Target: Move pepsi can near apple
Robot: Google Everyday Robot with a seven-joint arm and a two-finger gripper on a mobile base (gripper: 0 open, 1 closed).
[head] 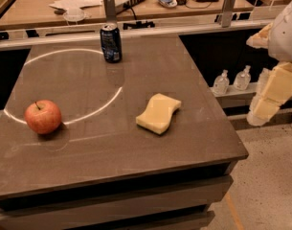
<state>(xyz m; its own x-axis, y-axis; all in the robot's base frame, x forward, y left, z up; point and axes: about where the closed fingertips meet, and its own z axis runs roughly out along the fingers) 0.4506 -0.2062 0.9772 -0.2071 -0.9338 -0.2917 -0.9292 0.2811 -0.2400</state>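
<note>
pepsi can [111, 43] far edge | apple [42, 116] left edge | jaws off right edge, open

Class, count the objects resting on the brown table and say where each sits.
3. The pepsi can stands at the far edge, the apple near the left edge, the sponge right of centre. None seems hidden. The gripper hangs beyond the table's right side.

pale yellow sponge [158, 113] right-centre on table [112, 152] | small bottles [221, 82] on shelf right | cluttered desk [35, 11] behind
</note>
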